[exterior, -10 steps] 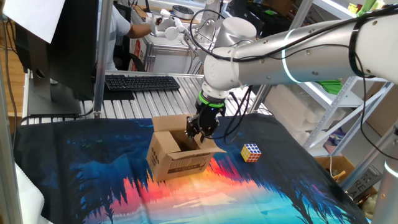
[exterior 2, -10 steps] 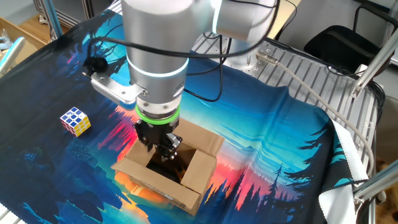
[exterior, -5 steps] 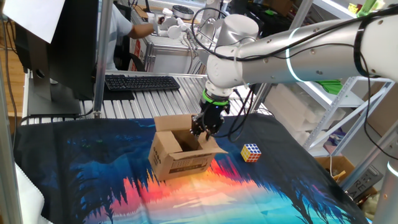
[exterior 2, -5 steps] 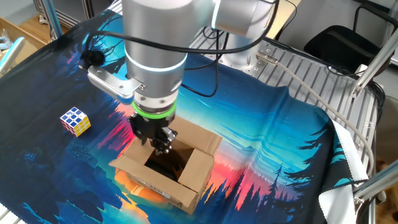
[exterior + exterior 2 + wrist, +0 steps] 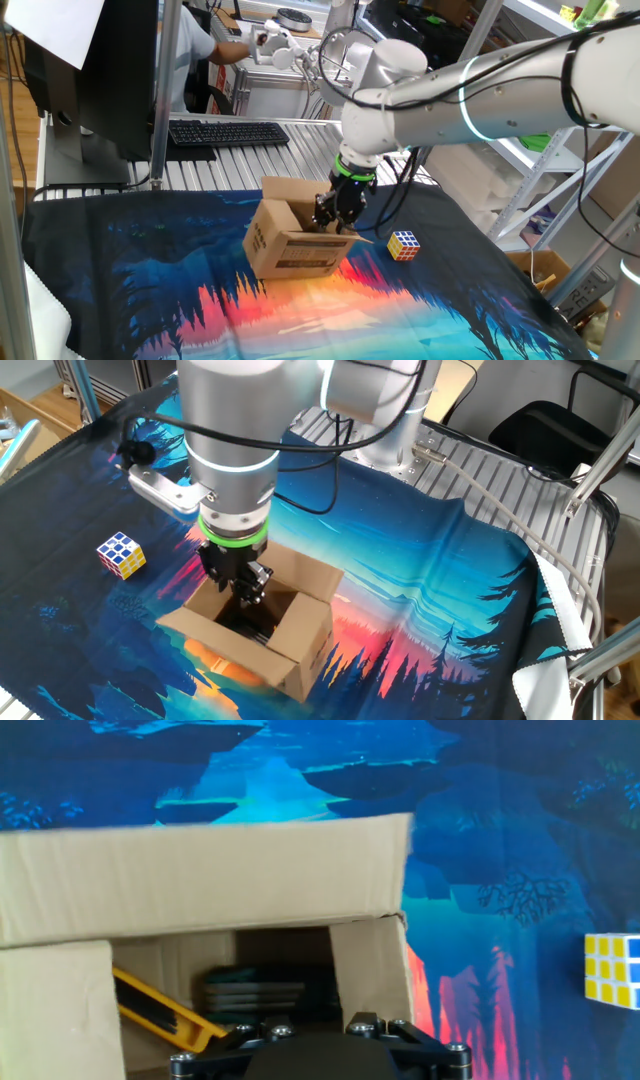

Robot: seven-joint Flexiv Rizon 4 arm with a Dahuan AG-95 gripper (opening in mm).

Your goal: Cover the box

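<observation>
My gripper (image 5: 243,588) points straight down into the open top of the box (image 5: 295,240), its fingers low among the flaps near one edge. From the two fixed views the fingertips are partly hidden by cardboard and by the gripper's own dark body, so I cannot tell how wide they stand or whether they pinch a flap. In the hand view only the black base of my gripper (image 5: 315,1038) shows along the bottom edge, and the fingertips are out of frame there too.

Just past it in that view I look into the box (image 5: 200,890): a yellow bar (image 5: 160,1010) lies slanting inside beside some dark flat things that are too dim to name. A long flap (image 5: 205,880) stands across the far side of the opening.

The box sits on the blue and orange cloth (image 5: 420,560) that covers the table, roughly in the middle of it. Its flaps are still up or splayed outward, so the top is uncovered. Dark print (image 5: 305,259) shows on the side facing one fixed camera.

Further off on the cloth, well apart from the box, lies a small coloured cube (image 5: 403,244).

Beyond the cloth's far edge a black keyboard (image 5: 228,132) rests on the slatted metal table.
</observation>
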